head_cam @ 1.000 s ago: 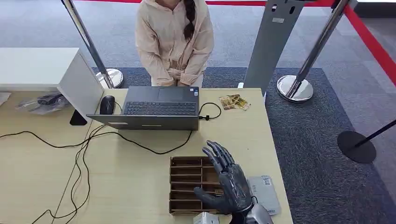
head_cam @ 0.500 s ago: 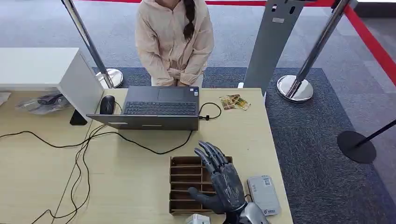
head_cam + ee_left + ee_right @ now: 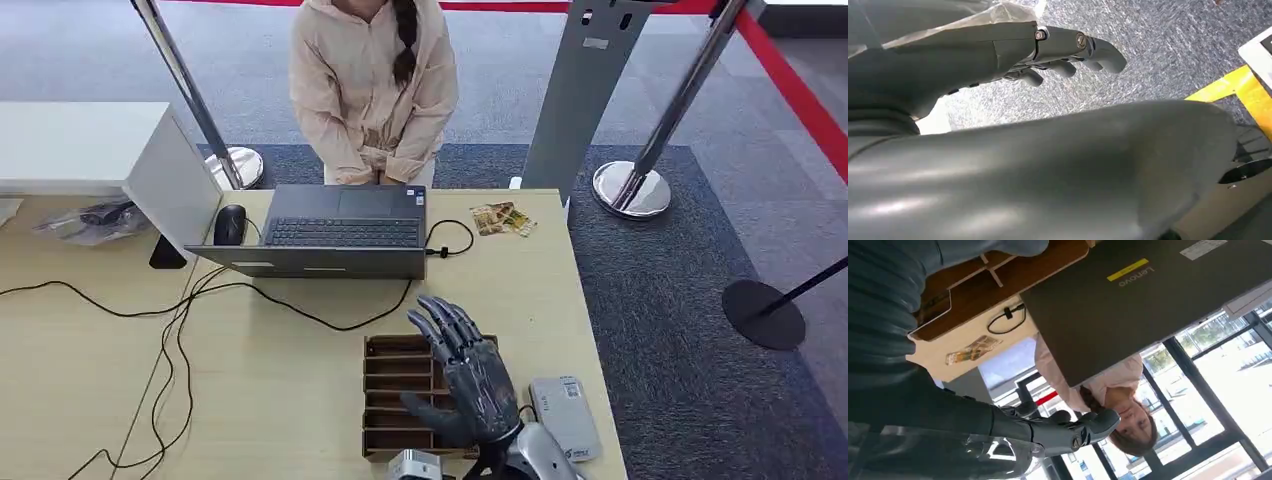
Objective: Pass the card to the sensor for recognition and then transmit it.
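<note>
My right hand (image 3: pixel 465 382) hovers over the right half of a brown slotted cardboard tray (image 3: pixel 392 366), with its fingers spread toward the laptop and nothing in it. The right wrist view shows this hand (image 3: pixel 1063 432) with straight fingers beyond the tray (image 3: pixel 998 277). A grey card reader (image 3: pixel 566 416) lies just right of the hand, near the table's right edge. Colourful cards (image 3: pixel 503 218) lie at the far right of the table, beside the laptop's cable. My left hand (image 3: pixel 1063 47) hangs over carpet with its fingers extended and empty.
An open laptop (image 3: pixel 340 235) stands beyond the tray with a mouse (image 3: pixel 229 224) at its left. Black cables (image 3: pixel 180 310) trail across the wooden table (image 3: pixel 280 420). A person (image 3: pixel 372 90) stands behind the table. A white box (image 3: pixel 90 150) sits at the far left, and stanchions (image 3: pixel 630 185) stand on the carpet.
My right hand has shifted left and slightly toward the laptop, further over the tray. The card reader is now fully uncovered beside it.
</note>
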